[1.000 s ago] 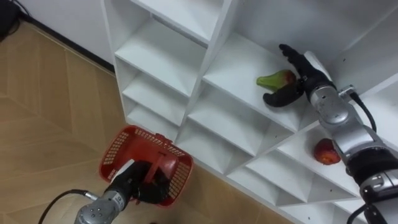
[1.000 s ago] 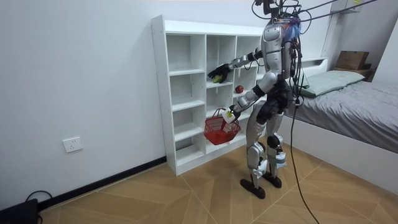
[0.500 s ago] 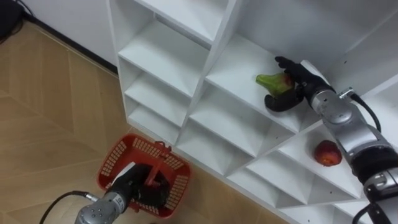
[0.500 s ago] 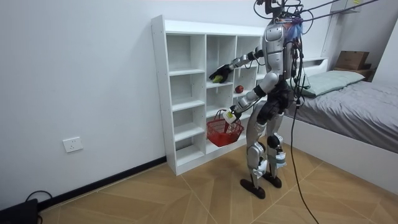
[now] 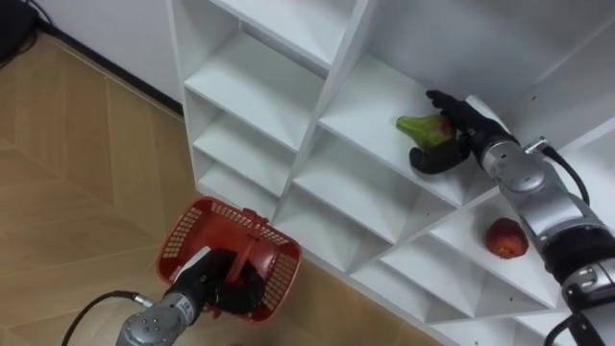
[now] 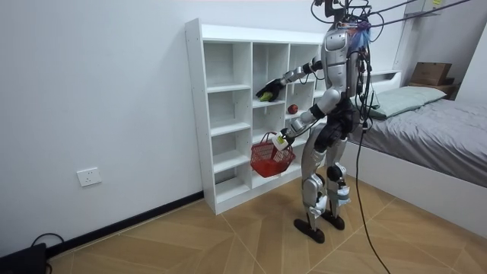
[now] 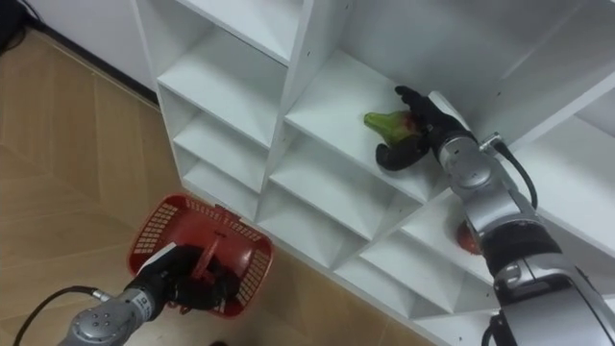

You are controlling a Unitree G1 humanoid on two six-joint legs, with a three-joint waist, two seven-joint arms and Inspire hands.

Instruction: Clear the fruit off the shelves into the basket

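Note:
A green fruit with a red blush lies on a middle shelf of the white closet. My right hand is open around it, fingers spread above and thumb beneath. A red fruit sits one compartment lower, to the right, under my right forearm. My left hand is shut on the handle of a red plastic basket, which hangs low in front of the bottom shelves. The room view has me standing upright facing the closet, basket at hip height.
The closet's other compartments hold nothing. Wooden floor spreads to my left. A bed stands close behind me at the room view's right, and a wall socket is low on the wall.
My right hand has stayed open around the green fruit. The basket dipped and swung back in my left hand.

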